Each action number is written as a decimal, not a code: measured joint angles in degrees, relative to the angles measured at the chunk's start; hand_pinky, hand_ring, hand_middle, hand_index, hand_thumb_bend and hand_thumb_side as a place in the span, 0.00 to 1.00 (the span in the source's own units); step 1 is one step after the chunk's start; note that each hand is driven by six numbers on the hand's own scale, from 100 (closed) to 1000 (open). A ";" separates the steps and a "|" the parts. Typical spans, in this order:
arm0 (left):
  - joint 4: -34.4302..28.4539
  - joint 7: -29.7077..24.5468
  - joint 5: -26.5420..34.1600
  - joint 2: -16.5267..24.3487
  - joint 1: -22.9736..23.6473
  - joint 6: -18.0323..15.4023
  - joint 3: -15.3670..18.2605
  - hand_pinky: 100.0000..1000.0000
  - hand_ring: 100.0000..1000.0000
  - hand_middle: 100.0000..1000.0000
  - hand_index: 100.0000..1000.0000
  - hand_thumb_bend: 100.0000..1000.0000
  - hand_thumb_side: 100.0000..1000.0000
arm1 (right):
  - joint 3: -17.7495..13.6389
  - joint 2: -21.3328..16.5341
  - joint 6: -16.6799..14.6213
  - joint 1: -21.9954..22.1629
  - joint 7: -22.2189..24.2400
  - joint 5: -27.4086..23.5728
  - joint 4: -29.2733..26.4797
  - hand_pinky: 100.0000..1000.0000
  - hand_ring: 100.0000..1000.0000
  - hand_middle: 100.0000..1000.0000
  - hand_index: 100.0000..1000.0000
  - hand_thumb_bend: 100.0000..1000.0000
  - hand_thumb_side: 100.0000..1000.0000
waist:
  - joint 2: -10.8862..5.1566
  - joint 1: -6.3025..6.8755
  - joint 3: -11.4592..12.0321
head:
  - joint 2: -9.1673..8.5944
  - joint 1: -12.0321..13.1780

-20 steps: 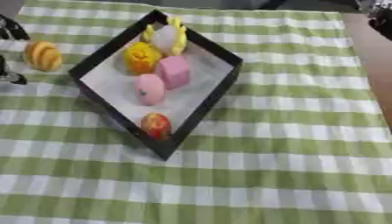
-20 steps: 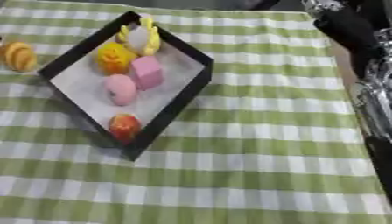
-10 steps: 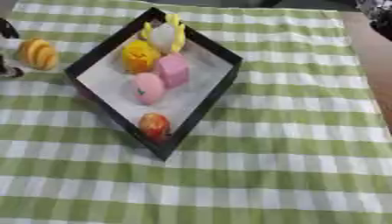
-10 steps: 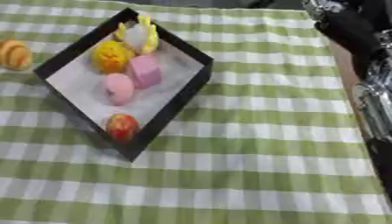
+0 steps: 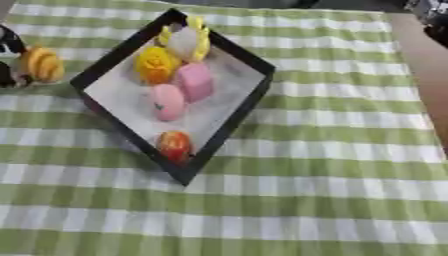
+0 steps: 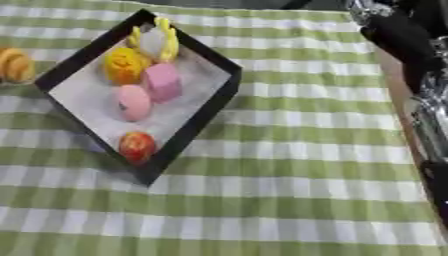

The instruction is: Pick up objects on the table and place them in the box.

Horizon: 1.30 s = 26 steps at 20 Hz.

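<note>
A black box (image 5: 229, 124) with a white floor lies cornerwise on the checked cloth. Inside it are a yellow and white piece (image 5: 187, 41), an orange-yellow piece (image 5: 155, 64), a pink block (image 5: 196, 82), a pink oval (image 5: 167, 101) and a red fruit (image 5: 173, 145). Outside the box's left corner lies an orange bun-like object (image 5: 42, 64). My left hand (image 5: 9, 44) shows only at the left edge, dark parts of it above and below the bun's left side. My right hand (image 6: 395, 31) is a dark mass at the top right, off the cloth.
The green and white checked cloth (image 5: 332, 150) covers the table, with bare brown table (image 5: 429, 85) at its right. My right arm's silver joints (image 6: 429, 115) run down the right edge in the right eye view.
The whole picture has shifted slightly. The bun, the box's contents and my right hand stay where they were; my left hand has moved down toward the bun.
</note>
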 measured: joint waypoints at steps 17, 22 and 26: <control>-11.07 7.16 5.30 1.16 -0.15 4.19 -0.26 0.71 0.66 0.54 0.52 0.05 0.00 | 0.00 0.00 0.02 0.07 -0.02 -0.03 0.00 0.88 0.73 0.66 0.76 0.36 0.26 | -0.03 -0.30 0.89 | 0.03 -0.72; -16.15 7.28 6.81 1.61 -0.59 4.74 -0.93 0.71 0.66 0.53 0.51 0.04 0.00 | -0.02 0.00 0.02 0.12 -0.03 -0.03 0.00 0.88 0.73 0.66 0.76 0.36 0.26 | -0.06 -0.30 0.98 | 0.06 -0.72; -23.90 6.46 9.12 1.62 -1.15 4.65 -3.27 0.71 0.66 0.53 0.52 0.06 0.00 | -0.03 0.00 0.02 0.13 -0.03 -0.03 0.00 0.88 0.73 0.66 0.76 0.36 0.26 | -0.07 -0.30 1.06 | 0.27 -0.72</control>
